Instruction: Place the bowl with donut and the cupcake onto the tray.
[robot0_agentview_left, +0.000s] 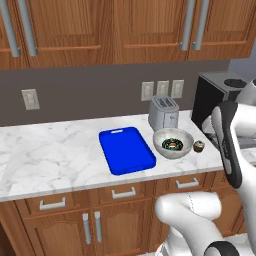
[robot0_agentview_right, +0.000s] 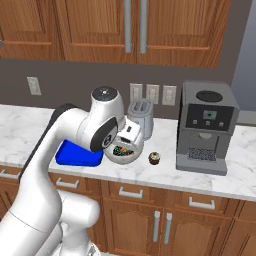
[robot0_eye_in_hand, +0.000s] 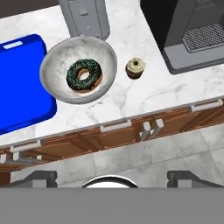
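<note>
Grey-white, rigid and probably slick, the bowl (robot0_eye_in_hand: 78, 70) sits on the counter (robot0_eye_in_hand: 144, 94) near the tray (robot0_eye_in_hand: 19, 87), donut (robot0_eye_in_hand: 84, 75) loose inside, cupcake (robot0_eye_in_hand: 135, 68) just beside it. Pinch the bowl's rim, keep level. Fingers (robot0_eye_in_hand: 37, 177) appear spread wide, holding nothing.

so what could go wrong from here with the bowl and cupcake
The bowl sits near the tray's rim, with the toaster close behind, so a claw coming down on it has little room. The donut lies loose inside and may slide if the bowl tilts. The cupcake is small and could tip.
</note>
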